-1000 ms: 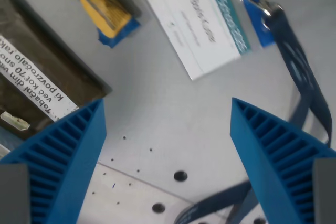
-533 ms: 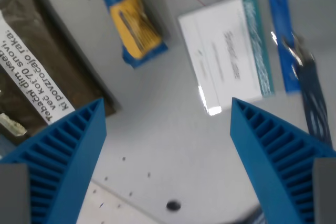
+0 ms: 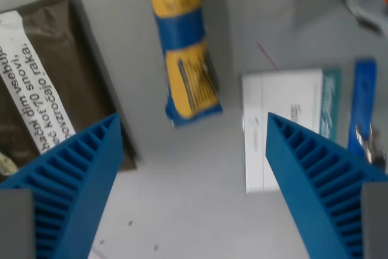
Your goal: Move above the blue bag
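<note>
Gripper (image 3: 193,168) hangs wide open and empty over a grey table (image 3: 200,210), its two ribbed blue fingers (image 3: 73,192) framing the lower corners of the wrist view; the bag (image 3: 185,59), a narrow blue-and-yellow packet, lies lengthwise at upper centre, running off the top edge and ending just above the gap between the fingers; it sits slightly toward the wrist view's left of centre and is not yet squarely under the tool, so the task looks close to done but unfinished. Just beside the bag on the wrist view's left lies a dark pouch (image 3: 54,83) with a white printed label, its lower portion partly hidden behind the left-hand finger; on the wrist view's right, apart from the bag, rests a white card (image 3: 282,125) with a teal edge, and beyond it a blue strap (image 3: 362,101) with a metal clip; something grey and orange shows at the top right corner, too blurred to name. Chief risk, judging from this frame: the picture is smeared, suggesting a fast move, and an overshoot could leave the tool centred on the pouch or the card instead; the strap is also blue, so a colour cue alone could mislead.
</note>
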`<action>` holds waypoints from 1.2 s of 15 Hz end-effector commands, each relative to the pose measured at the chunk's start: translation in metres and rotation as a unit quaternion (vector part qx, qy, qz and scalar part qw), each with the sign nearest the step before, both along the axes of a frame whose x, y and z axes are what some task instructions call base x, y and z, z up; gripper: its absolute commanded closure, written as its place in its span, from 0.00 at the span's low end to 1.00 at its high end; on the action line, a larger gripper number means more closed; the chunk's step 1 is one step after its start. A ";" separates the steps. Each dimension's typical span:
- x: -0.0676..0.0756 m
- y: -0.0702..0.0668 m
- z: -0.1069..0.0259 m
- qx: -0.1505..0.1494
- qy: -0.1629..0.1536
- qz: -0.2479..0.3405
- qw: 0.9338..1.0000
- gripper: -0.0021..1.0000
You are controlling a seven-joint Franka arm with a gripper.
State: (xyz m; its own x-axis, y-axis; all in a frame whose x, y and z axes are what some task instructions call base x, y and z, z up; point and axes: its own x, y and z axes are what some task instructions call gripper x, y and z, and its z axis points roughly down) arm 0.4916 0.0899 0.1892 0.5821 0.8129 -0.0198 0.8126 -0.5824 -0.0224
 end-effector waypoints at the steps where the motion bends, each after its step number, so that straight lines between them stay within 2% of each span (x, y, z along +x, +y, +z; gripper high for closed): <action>1: 0.004 0.008 -0.009 0.028 -0.022 0.149 0.988 0.00; 9: 0.017 0.029 -0.032 0.018 -0.005 0.159 0.987 0.00; 18: 0.023 0.036 -0.041 0.011 -0.004 0.134 0.991 0.00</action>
